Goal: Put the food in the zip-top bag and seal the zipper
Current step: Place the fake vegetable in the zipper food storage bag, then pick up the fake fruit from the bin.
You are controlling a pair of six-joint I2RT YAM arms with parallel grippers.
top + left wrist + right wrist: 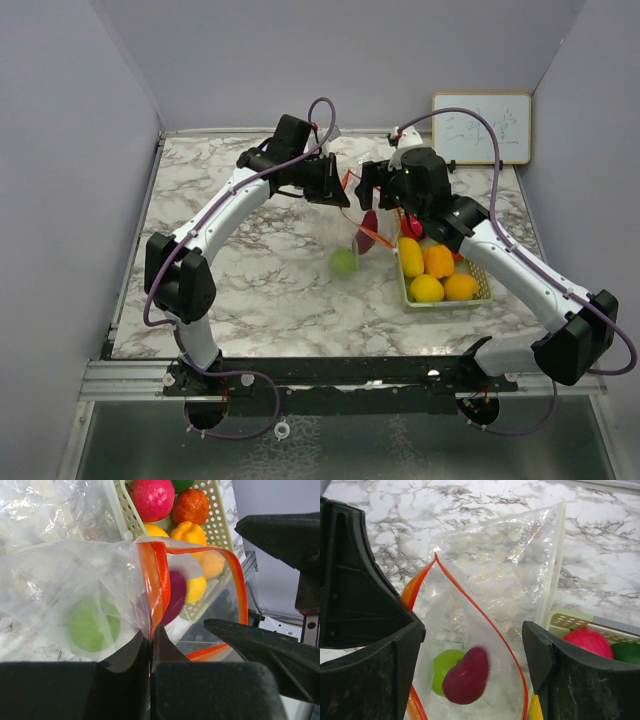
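Observation:
The clear zip-top bag [348, 228] with an orange zipper [155, 575] hangs open at mid-table. My left gripper [151, 632] is shut on the zipper rim and holds the mouth up. My right gripper [474, 630] stands open right above the mouth, nothing between its fingers. Below it a purple food piece [466, 676], blurred, is inside the bag against a green one [445, 667]. More food, pink-red [152, 497], orange [190, 506] and yellow [427, 288], lies in the pale green basket [405, 285].
The basket [565, 620] stands just right of the bag, touching its side. A small whiteboard [481, 127] leans on the back wall at the right. Grey walls close in the marble table [240, 290] on three sides.

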